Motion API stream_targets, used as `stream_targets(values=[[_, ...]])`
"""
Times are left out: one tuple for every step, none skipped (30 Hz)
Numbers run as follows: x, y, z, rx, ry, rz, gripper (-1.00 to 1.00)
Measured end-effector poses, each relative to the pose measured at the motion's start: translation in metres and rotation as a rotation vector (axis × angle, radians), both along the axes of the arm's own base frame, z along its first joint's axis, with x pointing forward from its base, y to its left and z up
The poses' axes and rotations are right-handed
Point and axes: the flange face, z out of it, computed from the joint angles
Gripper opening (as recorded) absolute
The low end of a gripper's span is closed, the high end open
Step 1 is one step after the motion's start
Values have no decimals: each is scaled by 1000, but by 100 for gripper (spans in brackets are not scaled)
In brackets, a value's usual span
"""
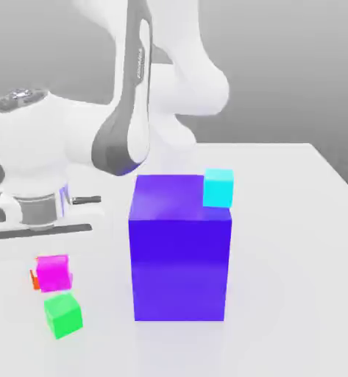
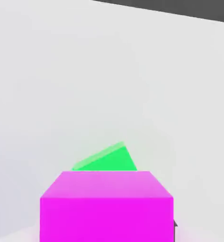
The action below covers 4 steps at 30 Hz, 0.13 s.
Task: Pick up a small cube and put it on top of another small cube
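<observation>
The small magenta-pink cube point(image 1: 54, 275) sits low at the exterior view's left, directly under the arm's white hand. My gripper point(image 1: 52, 259) comes down on it from above and is shut on it. In the hand view the same magenta cube point(image 2: 106, 208) looms very close, with a dark sliver of a finger point(image 2: 174, 225) at its side. The orange-red cube point(image 1: 34, 279) peeks out as a thin strip behind the magenta cube's lower left edge, mostly hidden. Whether the two cubes touch I cannot tell.
A green cube point(image 1: 62, 314) lies just in front of the magenta one and appears beyond it as the green cube point(image 2: 106, 159) in the hand view. A big purple-blue block point(image 1: 180, 250) stands mid-table, a cyan cube point(image 1: 218, 187) at its upper right corner. The white table point(image 1: 302, 280) runs to the right.
</observation>
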Motion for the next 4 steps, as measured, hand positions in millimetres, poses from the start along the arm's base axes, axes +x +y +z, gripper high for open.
stream_targets(values=[[-1, 0, -11, -1, 1, 0, 100], [-1, 0, -11, -1, 1, 0, 100], [-1, 0, -11, -1, 1, 0, 100], [-1, 0, -11, -1, 1, 0, 100]])
